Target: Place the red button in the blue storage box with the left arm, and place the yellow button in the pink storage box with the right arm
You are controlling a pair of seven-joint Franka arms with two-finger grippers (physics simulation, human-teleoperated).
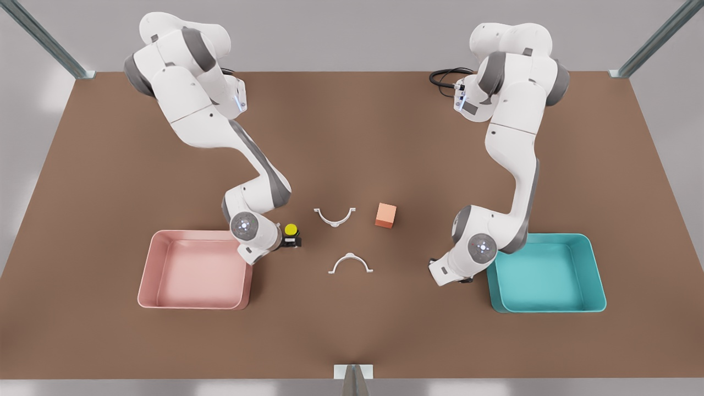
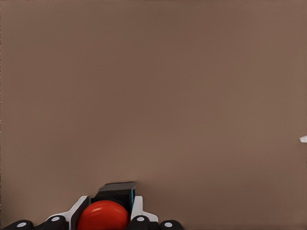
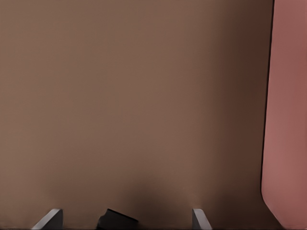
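Red button [image 2: 103, 216] sits clamped between our left gripper [image 2: 105, 221] fingers beside the blue storage box [image 1: 597, 275] at lower right. Our right gripper [image 3: 127, 221] spreads wide around the yellow button [image 1: 291, 229], ungrasped, beside the pink storage box [image 1: 148, 275]. Neither is delivered.

Right gripper [image 3: 127, 221] fingers spread wide over brown desk [image 3: 134, 96]; dark square base corner between them. Pink storage box [image 3: 288, 120] wall nearby.

Glossy red button [image 2: 103, 216] cap, smooth plastic pink storage box [image 1: 148, 275] and blue storage box [image 1: 597, 275] — matt brown table [image 1: 352, 137]
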